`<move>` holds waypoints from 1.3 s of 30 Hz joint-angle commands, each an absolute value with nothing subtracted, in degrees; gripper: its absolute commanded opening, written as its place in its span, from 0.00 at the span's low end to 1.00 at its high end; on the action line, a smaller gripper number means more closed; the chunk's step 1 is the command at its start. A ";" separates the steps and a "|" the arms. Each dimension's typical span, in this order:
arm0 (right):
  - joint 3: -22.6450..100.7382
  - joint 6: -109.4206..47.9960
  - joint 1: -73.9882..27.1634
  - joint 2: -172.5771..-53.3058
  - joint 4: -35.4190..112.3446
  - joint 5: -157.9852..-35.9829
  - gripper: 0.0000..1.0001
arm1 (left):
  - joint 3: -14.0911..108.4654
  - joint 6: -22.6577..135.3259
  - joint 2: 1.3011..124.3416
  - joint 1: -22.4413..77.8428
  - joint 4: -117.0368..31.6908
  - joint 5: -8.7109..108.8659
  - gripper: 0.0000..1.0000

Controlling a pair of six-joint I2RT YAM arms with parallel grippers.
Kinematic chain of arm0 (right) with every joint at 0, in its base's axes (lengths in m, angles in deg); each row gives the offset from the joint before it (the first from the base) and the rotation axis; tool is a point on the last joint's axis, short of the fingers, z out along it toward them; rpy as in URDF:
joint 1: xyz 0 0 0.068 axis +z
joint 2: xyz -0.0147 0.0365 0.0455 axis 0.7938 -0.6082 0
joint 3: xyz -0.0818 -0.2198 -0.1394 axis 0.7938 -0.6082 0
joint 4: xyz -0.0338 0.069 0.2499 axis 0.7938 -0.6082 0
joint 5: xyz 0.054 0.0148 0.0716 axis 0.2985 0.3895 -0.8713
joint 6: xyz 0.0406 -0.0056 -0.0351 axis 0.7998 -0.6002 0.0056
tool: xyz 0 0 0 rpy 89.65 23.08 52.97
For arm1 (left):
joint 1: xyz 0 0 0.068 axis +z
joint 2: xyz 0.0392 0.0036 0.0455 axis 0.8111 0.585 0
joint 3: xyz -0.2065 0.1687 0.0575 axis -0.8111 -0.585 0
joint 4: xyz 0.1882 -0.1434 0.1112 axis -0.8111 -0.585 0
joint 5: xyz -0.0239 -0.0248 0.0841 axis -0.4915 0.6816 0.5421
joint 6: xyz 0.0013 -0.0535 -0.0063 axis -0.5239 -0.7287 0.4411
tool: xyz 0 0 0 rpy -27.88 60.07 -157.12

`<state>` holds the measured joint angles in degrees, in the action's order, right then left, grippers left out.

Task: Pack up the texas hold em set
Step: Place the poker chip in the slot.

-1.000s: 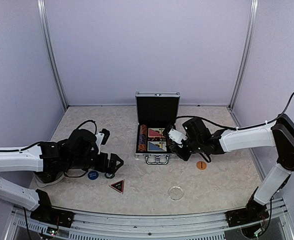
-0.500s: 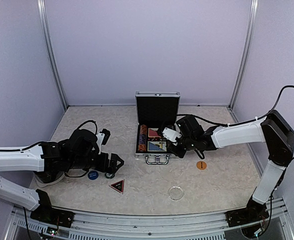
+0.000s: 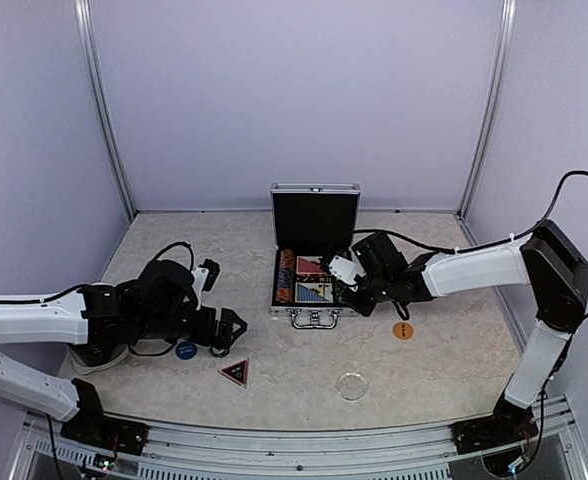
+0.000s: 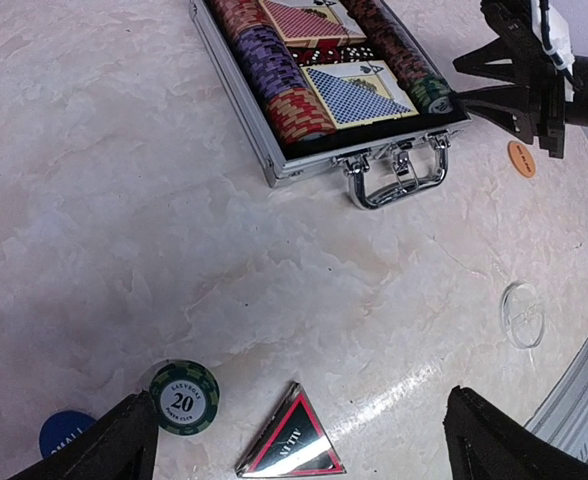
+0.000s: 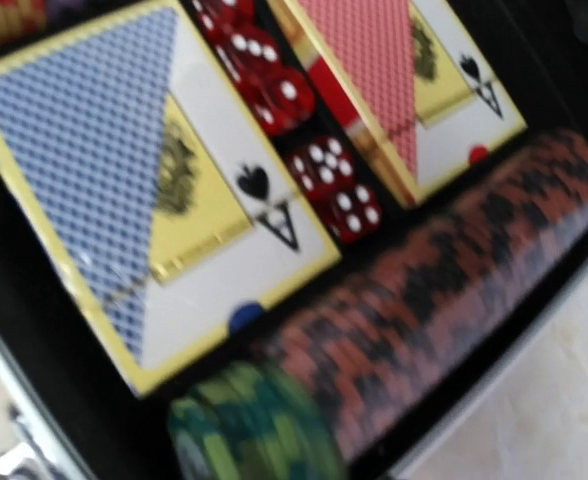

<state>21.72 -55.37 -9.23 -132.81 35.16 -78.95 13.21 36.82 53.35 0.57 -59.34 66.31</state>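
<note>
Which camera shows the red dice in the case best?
The right wrist view: the red dice sit large in the middle between the two card decks, pips readable. The left wrist view shows them only as a small dotted strip; the top external view cannot resolve them.

Silver case [image 3: 315, 215] lined black, blue-lattice deck [image 5: 104, 170], red-lattice deck [image 5: 374, 70], red dice [image 5: 334, 185] with white pips, green chip [image 4: 183, 397] with white lettering, orange button [image 4: 521, 158], blue button [image 4: 64, 437], black red-edged triangle [image 4: 292, 450], beige marbled table [image 4: 124, 200]
</note>
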 commanded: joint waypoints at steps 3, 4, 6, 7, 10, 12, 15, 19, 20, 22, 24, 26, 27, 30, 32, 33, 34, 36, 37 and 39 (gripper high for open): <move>19.96 -51.85 -9.65 -130.42 34.05 -74.16 0.39 | 12.63 36.34 52.32 1.08 -57.93 66.57 0.99; 19.89 -51.58 -9.65 -130.01 34.06 -74.23 0.40 | 12.57 36.29 52.29 1.03 -58.00 66.73 0.99; 19.80 -51.34 -9.63 -128.98 33.83 -75.28 0.44 | 12.51 36.23 52.09 1.03 -57.69 66.48 0.99; 19.69 -51.06 -9.66 -128.33 33.67 -75.79 0.51 | 12.59 36.31 52.10 1.07 -57.70 66.46 0.99; 18.44 -50.24 -9.65 -125.37 34.70 -78.03 0.78 | 12.72 36.30 52.02 1.03 -58.07 66.86 0.99; 17.73 -49.72 -9.69 -123.34 35.17 -79.16 0.85 | 12.55 36.10 51.87 1.03 -57.97 66.78 0.99; 17.70 -48.77 -9.71 -120.91 34.60 -78.57 0.87 | 12.70 36.23 52.01 1.06 -58.01 66.83 0.99; 18.63 -46.76 -9.80 -118.90 32.83 -77.18 0.93 | 12.69 36.38 51.93 1.05 -58.01 66.81 0.99; 18.80 -45.89 -9.74 -118.35 32.40 -76.74 0.94 | 12.86 36.51 52.08 1.06 -58.03 66.87 0.99; 18.71 -44.45 -9.74 -117.15 32.27 -76.10 0.99 | 13.07 36.49 52.27 1.08 -58.22 67.26 0.99; 18.84 -43.17 -9.79 -116.53 32.14 -76.57 0.99 | 12.92 36.36 52.32 1.03 -57.75 67.13 0.99; 19.63 -41.41 -9.74 -116.69 30.94 -76.80 0.99 | 13.01 36.51 52.65 1.03 -57.43 66.80 0.99; 19.92 -40.42 -9.74 -116.96 30.54 -76.59 0.99 | 13.11 36.53 52.95 1.07 -57.59 66.89 0.99; 20.42 -37.95 -9.90 -117.93 30.10 -76.16 0.99 | 13.12 36.30 53.11 1.05 -57.97 67.18 0.99; 20.73 -36.85 -10.00 -118.96 29.83 -75.44 0.99 | 13.15 36.42 53.14 1.14 -57.98 66.83 0.99; 20.83 -35.57 -10.11 -119.61 29.75 -74.99 0.99 | 13.30 36.52 53.15 1.11 -58.23 66.90 0.99; 20.96 -34.38 -10.20 -120.20 29.74 -74.72 0.99 | 13.53 36.43 53.39 1.06 -59.13 67.32 0.99; 20.92 -32.90 -10.49 -120.83 29.73 -75.04 0.99 | 13.53 35.69 53.42 1.15 -60.38 68.39 0.99; 20.95 -32.41 -10.53 -120.98 29.80 -75.50 0.99 | 13.40 35.27 53.42 1.13 -60.76 68.41 0.99; 20.53 -31.77 -10.56 -120.80 30.01 -76.24 0.99 | 13.25 34.69 53.62 1.13 -61.50 68.07 0.99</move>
